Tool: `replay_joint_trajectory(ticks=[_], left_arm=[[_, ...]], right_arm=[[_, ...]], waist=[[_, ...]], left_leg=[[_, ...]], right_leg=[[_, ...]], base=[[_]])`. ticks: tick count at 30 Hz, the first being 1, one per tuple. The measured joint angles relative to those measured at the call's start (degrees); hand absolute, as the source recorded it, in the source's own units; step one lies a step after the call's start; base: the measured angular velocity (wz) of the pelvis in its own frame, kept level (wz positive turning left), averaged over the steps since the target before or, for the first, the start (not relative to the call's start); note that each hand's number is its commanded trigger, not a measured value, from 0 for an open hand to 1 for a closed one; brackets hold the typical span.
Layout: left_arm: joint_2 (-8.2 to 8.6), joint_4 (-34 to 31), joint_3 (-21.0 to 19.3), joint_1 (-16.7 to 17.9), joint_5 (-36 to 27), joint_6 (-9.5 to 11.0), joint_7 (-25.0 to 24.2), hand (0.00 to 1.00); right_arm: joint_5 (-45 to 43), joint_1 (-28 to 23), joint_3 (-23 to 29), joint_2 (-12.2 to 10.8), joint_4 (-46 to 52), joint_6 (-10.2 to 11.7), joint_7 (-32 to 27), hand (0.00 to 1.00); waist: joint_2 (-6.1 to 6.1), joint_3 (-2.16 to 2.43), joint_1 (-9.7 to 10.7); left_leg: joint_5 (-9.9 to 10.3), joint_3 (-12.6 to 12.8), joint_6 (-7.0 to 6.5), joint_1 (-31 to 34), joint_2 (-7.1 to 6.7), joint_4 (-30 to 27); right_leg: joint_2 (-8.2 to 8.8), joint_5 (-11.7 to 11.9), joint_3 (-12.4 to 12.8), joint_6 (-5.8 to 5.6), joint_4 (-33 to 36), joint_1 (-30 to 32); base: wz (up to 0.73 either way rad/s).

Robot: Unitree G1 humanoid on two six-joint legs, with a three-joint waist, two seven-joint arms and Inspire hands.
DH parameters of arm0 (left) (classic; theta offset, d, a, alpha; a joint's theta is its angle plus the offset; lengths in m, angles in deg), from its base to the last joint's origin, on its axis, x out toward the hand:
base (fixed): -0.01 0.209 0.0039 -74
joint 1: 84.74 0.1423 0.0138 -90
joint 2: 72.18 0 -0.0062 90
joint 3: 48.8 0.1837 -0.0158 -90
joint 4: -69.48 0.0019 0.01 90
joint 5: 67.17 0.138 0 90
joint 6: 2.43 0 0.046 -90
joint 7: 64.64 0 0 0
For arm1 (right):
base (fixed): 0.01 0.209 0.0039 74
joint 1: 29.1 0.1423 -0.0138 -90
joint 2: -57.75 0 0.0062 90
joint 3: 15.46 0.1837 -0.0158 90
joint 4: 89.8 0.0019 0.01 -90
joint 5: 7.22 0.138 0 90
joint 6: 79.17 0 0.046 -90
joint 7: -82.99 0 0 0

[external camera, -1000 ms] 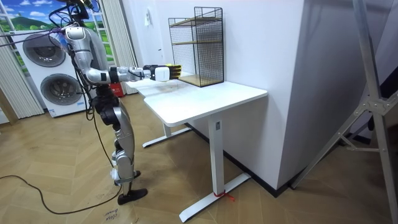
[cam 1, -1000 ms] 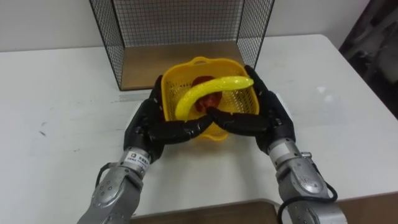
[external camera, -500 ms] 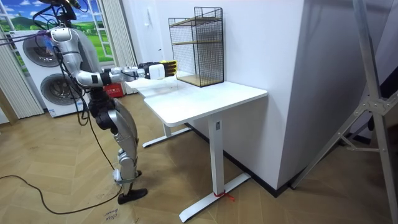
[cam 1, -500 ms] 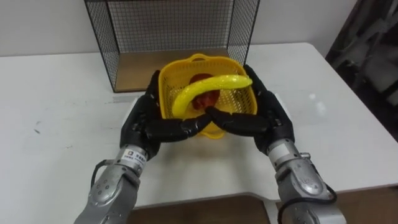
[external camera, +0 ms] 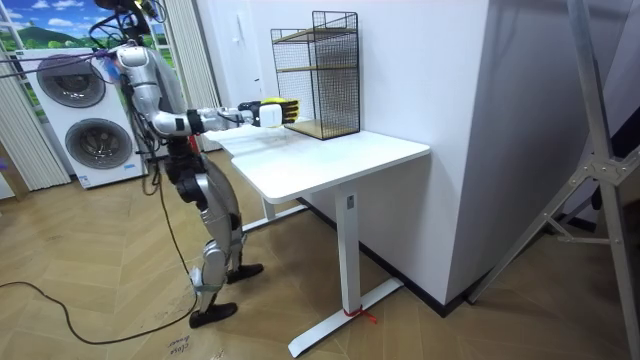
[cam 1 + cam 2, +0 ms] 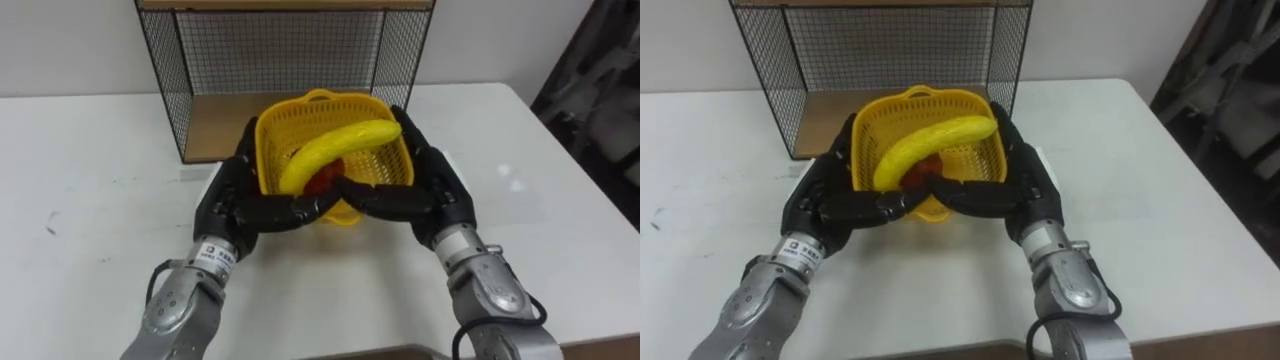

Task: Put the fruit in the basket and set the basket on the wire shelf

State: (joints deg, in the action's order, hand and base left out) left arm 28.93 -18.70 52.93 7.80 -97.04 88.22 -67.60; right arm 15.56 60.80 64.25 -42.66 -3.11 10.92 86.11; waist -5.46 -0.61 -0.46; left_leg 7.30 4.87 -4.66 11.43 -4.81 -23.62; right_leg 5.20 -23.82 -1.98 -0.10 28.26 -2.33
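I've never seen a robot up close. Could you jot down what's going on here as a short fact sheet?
Setting: white table with a black wire shelf at its far side
Carried item: yellow plastic basket, just in front of the shelf's lower level
Inside it: yellow banana lying across a red fruit
Left hand: curled round the basket's left side
Right hand: curled round its right side
Task stage: fruit is in; basket not yet on the shelf
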Motion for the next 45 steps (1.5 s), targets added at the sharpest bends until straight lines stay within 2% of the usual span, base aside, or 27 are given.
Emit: replay_joint_trajectory(ticks=[1,2,3,4,5,6,8,9,10,11,12,13,14,15,16,17,18,19,21,22,23,27,29,36,45], left_arm=[[0.05,0.00,-0.14,-0.03,0.02,0.04,0.00,0.00],[0.01,0.00,-0.12,-0.03,0.01,0.20,0.00,0.00],[-0.03,0.00,-0.14,-0.03,-0.04,0.24,0.00,0.00],[-0.07,0.00,-0.42,-0.07,-0.50,0.31,0.00,0.00],[-0.07,-0.04,-0.41,-0.11,-0.73,0.33,0.00,0.00],[-0.06,-0.08,-0.32,-0.12,-0.72,0.33,0.01,0.00],[-0.13,-0.44,-0.23,-0.34,-0.95,0.34,0.18,0.00],[-0.21,-0.56,-0.12,-0.40,-0.94,0.34,0.25,0.00],[-0.18,-0.79,-0.10,-0.48,-0.84,0.60,0.27,0.00],[-0.15,-0.80,-0.13,-0.74,-0.85,1.09,0.39,0.00],[-0.15,-0.80,-0.14,-0.84,-0.87,1.31,0.51,0.00],[-0.15,-0.77,-0.14,-0.91,-0.78,1.38,0.83,0.00],[-0.12,-0.73,-0.14,-0.96,-0.40,1.39,0.94,0.00],[-0.08,-0.72,-0.14,-1.07,-0.30,1.39,0.96,0.00],[0.09,-0.46,-0.10,-1.91,0.57,1.39,1.03,0.00],[0.48,-0.33,-0.05,-2.50,0.79,1.35,1.06,0.00],[0.53,-0.32,-0.01,-2.69,0.78,1.35,1.06,0.00],[0.45,-0.31,-0.25,-2.69,0.79,1.35,1.07,0.00],[0.35,-0.30,-0.27,-2.64,0.70,1.35,1.09,0.00],[0.41,-0.30,-0.22,-2.63,0.70,1.34,1.09,0.00],[0.40,-0.30,-0.27,-2.79,0.68,1.34,1.09,0.00],[0.49,-0.27,-0.24,-2.96,0.63,1.26,1.10,0.00],[0.40,-0.12,-0.34,-2.99,0.61,1.25,1.10,0.00],[0.14,-0.03,-0.34,-3.19,0.54,1.12,1.23,0.00],[0.13,6.47,-0.14,-8.71,0.05,-0.53,3.60,0.00]], right_arm=[[0.03,0.20,0.01,0.15,0.00,0.00,-0.02,0.00],[-0.15,0.48,-0.06,0.30,-0.02,0.00,-0.01,0.00],[-0.27,0.63,-0.25,0.29,-0.02,0.00,-0.02,0.00],[-0.73,0.80,-0.38,0.23,-0.02,0.00,-0.02,0.00],[-1.15,0.94,-0.26,0.11,-0.02,0.00,-0.02,0.00],[-1.31,1.00,-0.24,0.08,-0.02,0.00,-0.02,0.00],[-1.01,1.13,-0.25,0.23,-0.03,0.14,-0.09,0.00],[-0.93,1.13,-0.29,0.36,-0.05,0.28,-0.32,0.00],[-1.28,1.16,-0.23,0.33,-0.08,0.74,-0.56,0.00],[-1.25,1.24,-0.35,0.27,-0.10,1.56,-0.56,0.00],[-1.24,1.21,-0.31,0.27,-0.11,1.86,-0.56,0.00],[-1.25,1.19,-0.22,0.25,-0.31,1.89,-0.63,0.00],[-1.79,1.19,-0.22,0.25,-0.56,1.89,-0.69,0.00],[-1.98,1.28,-0.22,0.25,-0.55,1.89,-0.69,0.00],[-2.01,1.85,-0.22,0.37,-0.65,1.93,-0.70,0.00],[-1.97,1.98,0.07,0.55,-0.68,1.92,-0.75,0.00],[-1.84,2.05,0.10,0.55,-0.75,1.90,-0.75,0.00],[-1.76,2.01,0.23,0.56,-0.89,1.72,-0.75,0.00],[-1.71,2.06,0.29,0.40,-0.87,1.71,-0.73,0.00],[-1.84,2.10,0.26,0.43,-0.88,1.71,-0.63,0.00],[-1.88,2.18,0.25,0.39,-0.88,1.72,-0.54,0.00],[-1.21,2.24,0.29,0.49,-0.97,1.72,-0.55,0.00],[0.02,2.23,0.21,0.54,-1.30,1.72,-0.59,0.00],[2.83,2.24,-0.28,0.54,-3.46,1.72,-1.91,0.00],[3.99,5.82,-0.91,0.48,-7.58,0.70,-4.27,0.00]], waist=[[-0.10,-0.17,-0.06],[0.28,-0.43,-0.25],[0.31,-0.52,-0.29],[0.11,-0.62,-0.21],[0.17,-0.66,0.09],[0.34,-0.67,0.15],[0.67,-0.64,0.19],[0.74,-0.67,0.13],[1.06,-0.67,0.08],[1.50,-0.88,-0.07],[1.74,-1.04,0.00],[1.99,-1.21,0.12],[2.00,-1.21,0.27],[2.03,-1.25,0.32],[2.43,-1.60,0.38],[3.21,-1.58,0.66],[3.55,-1.62,0.35],[3.79,-1.47,0.15],[3.66,-1.22,0.00],[3.74,-0.83,-0.09],[3.78,-0.65,0.00],[3.71,-0.60,0.05],[3.62,-0.53,0.00],[3.59,-0.52,0.04],[3.87,-0.70,0.22]], left_leg=[[1.53,0.32,-0.65,0.06,-0.82,-1.55],[3.21,0.74,-1.08,0.21,-0.97,-3.37],[3.96,0.97,-1.26,0.20,-1.12,-4.12],[5.04,1.08,-1.68,0.11,-1.75,-5.20],[6.27,1.01,-2.13,-0.03,-2.22,-6.29],[6.80,0.95,-2.28,-0.18,-2.30,-6.84],[7.99,0.52,-2.90,-1.62,-2.57,-6.81],[8.04,0.28,-2.97,-1.99,-2.56,-6.43],[8.14,-0.31,-3.14,-2.55,-2.40,-5.52],[8.13,-0.44,-3.17,-2.81,-1.90,-4.57],[8.12,-0.58,-3.17,-3.04,-1.66,-4.20],[8.12,-0.79,-3.18,-3.71,-1.39,-3.74],[8.15,-1.09,-3.17,-4.39,-1.38,-3.45],[8.17,-1.20,-3.14,-4.55,-1.41,-3.33],[8.28,-1.81,-2.95,-4.52,-1.50,-3.29],[8.19,-2.24,-2.66,-4.47,-0.95,-2.88],[8.03,-2.29,-2.44,-4.48,-0.56,-2.60],[7.86,-2.28,-2.14,-4.81,0.23,-1.72],[7.81,-2.11,-1.77,-5.82,0.78,-0.86],[7.76,-1.90,-1.67,-6.30,1.01,-0.44],[7.58,-1.84,-1.43,-6.94,1.13,0.14],[7.04,-1.83,-0.83,-8.74,1.47,1.52],[6.51,-1.81,-0.44,-9.92,1.86,2.88],[5.58,-1.84,0.35,-10.16,3.13,4.21],[5.37,-1.88,0.53,-10.91,3.25,4.82]], right_leg=[[0.88,-1.14,0.00,-0.80,3.06,0.48],[1.41,-1.33,0.02,-1.27,8.07,1.76],[1.99,-1.15,0.11,-1.60,11.10,3.03],[3.14,-0.26,-0.06,-3.02,17.17,5.13],[4.02,1.51,-0.37,-3.70,21.96,7.01],[4.24,2.47,-0.43,-3.66,23.71,7.66],[4.55,6.05,-1.34,-3.81,26.80,8.99],[4.44,6.99,-1.35,-3.97,27.17,9.33],[4.13,6.83,-1.40,-4.13,26.97,10.05],[3.42,4.39,-1.41,-3.59,24.24,11.01],[3.06,3.39,-1.71,-3.18,22.60,11.40],[2.38,2.19,-2.10,-2.98,17.84,11.86],[1.76,2.21,-2.10,-2.76,11.98,12.04],[1.51,2.60,-2.11,-2.44,8.78,12.12],[0.68,6.35,-2.32,-1.55,4.79,12.45],[0.07,7.55,-2.78,-1.19,2.55,11.73],[-0.47,8.26,-2.86,-1.05,1.50,11.41],[-1.25,9.25,-2.90,-0.71,0.11,10.47],[-1.89,9.79,-2.97,-0.35,-0.89,9.46],[-2.14,9.99,-2.89,-0.16,-1.65,8.96],[-2.29,10.25,-2.87,-0.04,-2.04,8.41],[-2.65,10.84,-2.62,0.43,-3.87,6.71],[-3.36,11.65,-2.54,0.67,-5.80,5.41],[-4.58,13.72,-2.71,1.39,-10.24,3.79],[-4.64,14.07,-2.81,1.59,-10.80,3.10]], base=[[0.05],[-0.04],[-0.03],[0.09],[0.12],[0.13],[0.08],[0.03],[-0.05],[-0.05],[0.00],[0.10],[0.12],[0.20],[0.25],[0.17],[0.00],[-0.13],[-0.11],[-0.10],[-0.08],[-0.06],[-0.06],[0.00],[0.00]])
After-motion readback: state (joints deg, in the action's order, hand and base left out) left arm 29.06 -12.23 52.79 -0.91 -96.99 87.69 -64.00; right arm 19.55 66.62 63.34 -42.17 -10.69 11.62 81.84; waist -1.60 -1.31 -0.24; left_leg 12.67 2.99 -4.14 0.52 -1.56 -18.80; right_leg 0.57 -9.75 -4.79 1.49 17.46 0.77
